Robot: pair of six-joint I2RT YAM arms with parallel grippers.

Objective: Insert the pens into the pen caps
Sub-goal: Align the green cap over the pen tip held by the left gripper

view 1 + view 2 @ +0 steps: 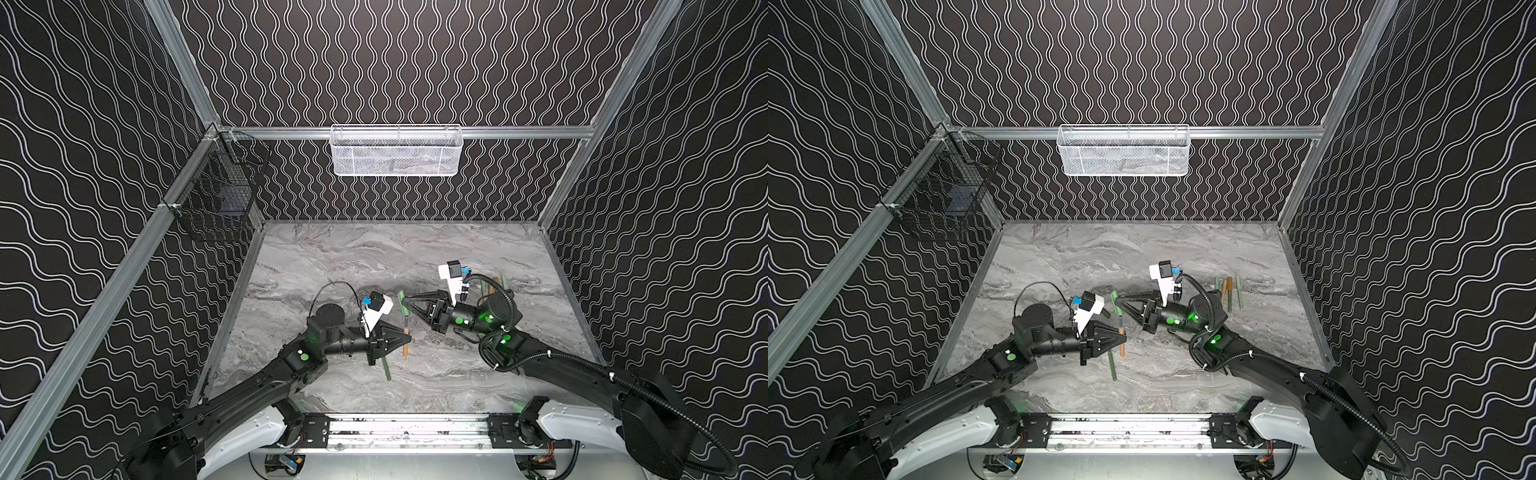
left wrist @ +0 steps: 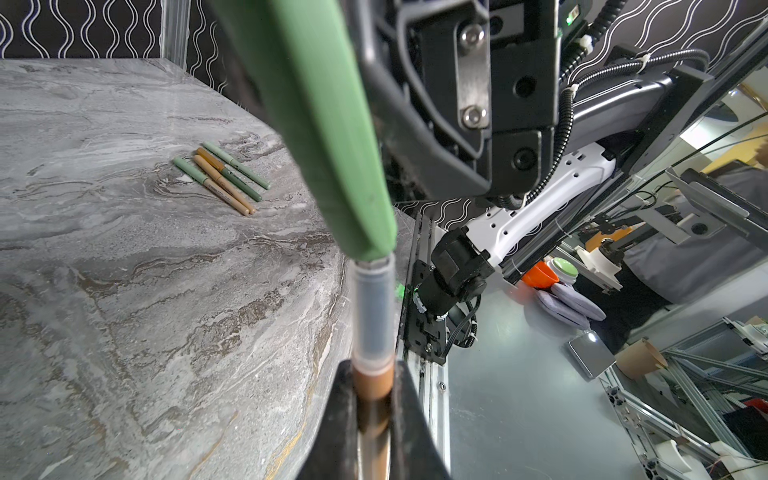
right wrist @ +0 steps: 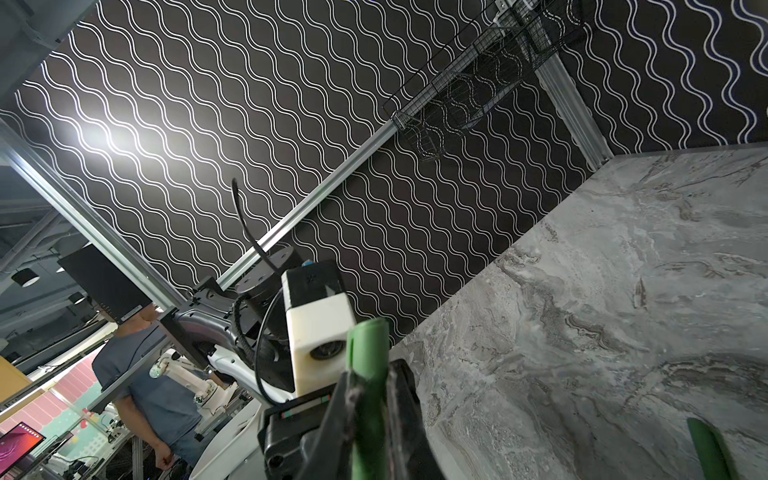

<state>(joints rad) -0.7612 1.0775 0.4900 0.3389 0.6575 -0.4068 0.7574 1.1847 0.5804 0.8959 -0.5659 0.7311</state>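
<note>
The left hand (image 1: 407, 338) is clamped on the slim orange pen with a clear grey neck (image 2: 374, 384). Its tip is hidden inside the mouth of the stubby green plastic cap (image 2: 320, 124) pinched in the right hand (image 1: 406, 301), above the grey marble table (image 1: 332, 257). Keep both axes in line and push straight; tilt may jam it.

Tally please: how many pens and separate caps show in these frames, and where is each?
pens lying together: 4
green pen lying alone: 1
orange pen in the left claw: 1
green cap in the right claw: 1
total clearly seen: 7
</note>
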